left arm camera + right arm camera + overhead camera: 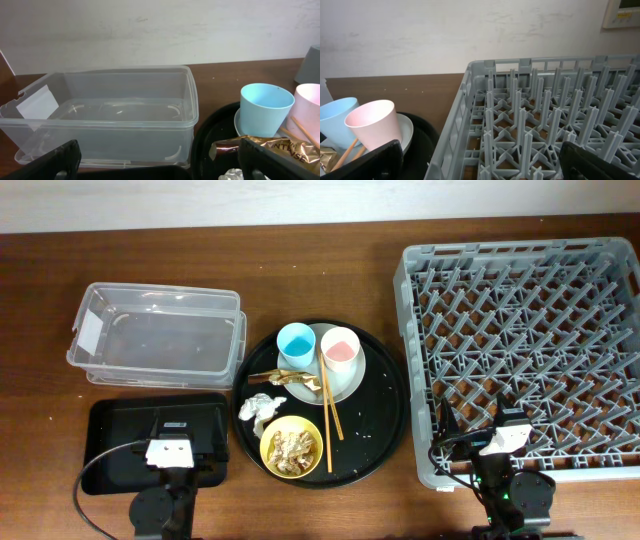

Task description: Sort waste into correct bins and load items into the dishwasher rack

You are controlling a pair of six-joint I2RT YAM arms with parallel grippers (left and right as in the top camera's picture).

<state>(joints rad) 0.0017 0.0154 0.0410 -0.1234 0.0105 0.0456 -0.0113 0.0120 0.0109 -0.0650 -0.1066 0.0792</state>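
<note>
Left fingers sit closest to the lens, spread wide w/ nothing between them, above the shallow black rect. tray. Right fingers are likewise wide apart & empty, over the near left corner of the grey rack.

Waste is all on the round black tray at centre of the worktop:
- tan scraps lie inside the yellow bowl at the near edge
- crumpled silver foil is just left of & behind the bowl
- gold-brown wrapper lies at the pale plate's left rim, printed lettering visible in the left wrist view
- a few pale crumbs dot the tray right of the chopsticks

Blue cup & pink cup stand upright side by side at the back of the plate, both mouth-up. Two chopsticks run from the plate twd the near edge, just right of the bowl.

Clear tub is far left, behind the rect. tray, w/ white label on its left end; nothing inside. The rack is at the right, pegs bare.
</note>
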